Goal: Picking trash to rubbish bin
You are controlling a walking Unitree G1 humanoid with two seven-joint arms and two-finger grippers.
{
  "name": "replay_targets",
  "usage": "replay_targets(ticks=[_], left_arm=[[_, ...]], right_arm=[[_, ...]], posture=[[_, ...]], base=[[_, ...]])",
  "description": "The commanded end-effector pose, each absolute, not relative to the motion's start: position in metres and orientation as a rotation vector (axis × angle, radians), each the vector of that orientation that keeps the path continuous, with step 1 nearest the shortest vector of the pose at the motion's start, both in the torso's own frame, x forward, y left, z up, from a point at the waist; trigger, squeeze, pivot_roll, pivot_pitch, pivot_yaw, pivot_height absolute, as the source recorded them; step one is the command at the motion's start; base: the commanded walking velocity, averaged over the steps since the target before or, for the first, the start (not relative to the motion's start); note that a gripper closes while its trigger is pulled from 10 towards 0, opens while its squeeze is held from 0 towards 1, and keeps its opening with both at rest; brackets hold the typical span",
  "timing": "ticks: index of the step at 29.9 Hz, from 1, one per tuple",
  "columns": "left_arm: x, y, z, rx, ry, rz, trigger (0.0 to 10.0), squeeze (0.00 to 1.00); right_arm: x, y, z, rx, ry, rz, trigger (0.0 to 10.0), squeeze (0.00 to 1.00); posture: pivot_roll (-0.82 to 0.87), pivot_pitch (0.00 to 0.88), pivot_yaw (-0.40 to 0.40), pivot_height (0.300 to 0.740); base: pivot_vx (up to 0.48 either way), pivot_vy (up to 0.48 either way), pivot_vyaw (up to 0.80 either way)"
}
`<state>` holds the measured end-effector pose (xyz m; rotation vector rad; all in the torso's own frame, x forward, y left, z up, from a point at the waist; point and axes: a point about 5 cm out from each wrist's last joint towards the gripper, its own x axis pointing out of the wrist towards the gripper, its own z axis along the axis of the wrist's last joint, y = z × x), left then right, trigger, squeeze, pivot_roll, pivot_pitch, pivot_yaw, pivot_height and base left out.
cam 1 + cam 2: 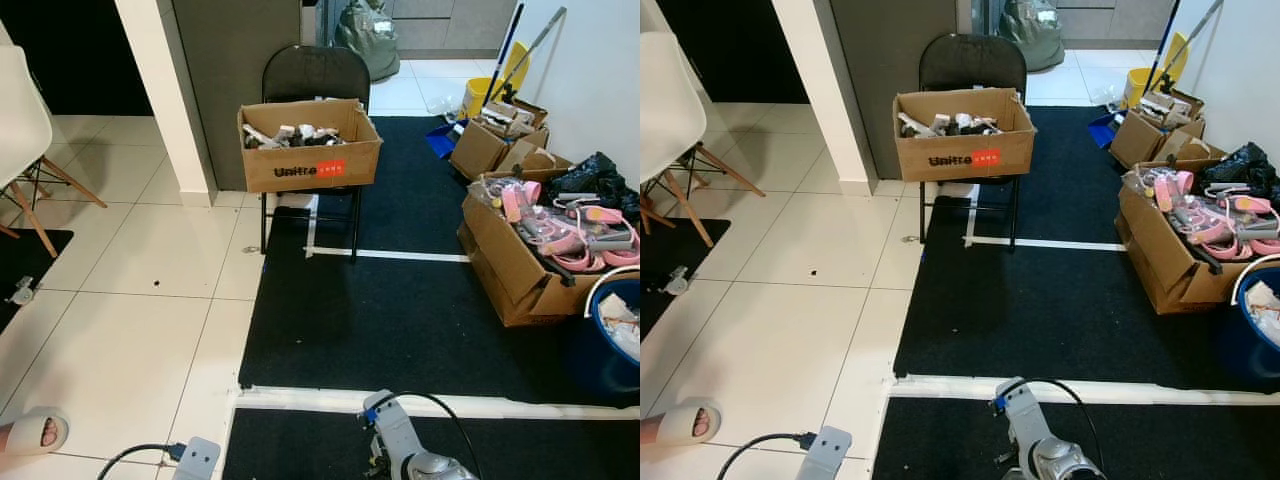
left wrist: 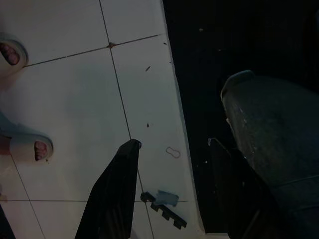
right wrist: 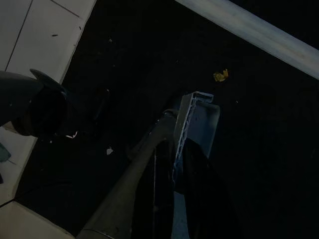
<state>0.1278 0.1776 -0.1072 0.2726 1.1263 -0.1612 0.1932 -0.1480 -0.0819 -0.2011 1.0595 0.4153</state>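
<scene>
- White tiles (image 1: 150,340) and black mat (image 1: 400,320) are seen from the head; blue bin (image 1: 610,345) sits at three o'clock.
- Left gripper (image 2: 172,149) is seen spread wide above tile.
- Right gripper (image 3: 172,164) is seen slightly open; yellow scrap (image 3: 221,75) lies at one o'clock.

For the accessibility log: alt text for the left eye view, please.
A Unitree-printed cardboard box full of parts sits on a black folding chair at the edge of a black floor mat. Open boxes of pink items and a blue bin line the right side; white tiles lie left.
</scene>
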Motion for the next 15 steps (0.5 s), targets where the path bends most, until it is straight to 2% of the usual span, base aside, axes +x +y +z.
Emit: replay_targets(ticks=[1,15], left_arm=[[0.1211,0.1698,-0.1101,0.260,1.152,-0.189,10.0,0.00],[0.1206,0.1695,-0.1102,0.257,1.152,-0.184,10.0,0.00]], right_arm=[[0.1893,-0.1487,-0.0838,-0.198,1.068,0.413,10.0,0.00],[0.1892,-0.1490,-0.0839,-0.198,1.069,0.413,10.0,0.00]], posture=[[-0.05,0.019,0.030,0.740],[-0.05,0.020,0.031,0.740]], base=[[0.000,0.000,0.00],[0.000,0.000,0.00]])
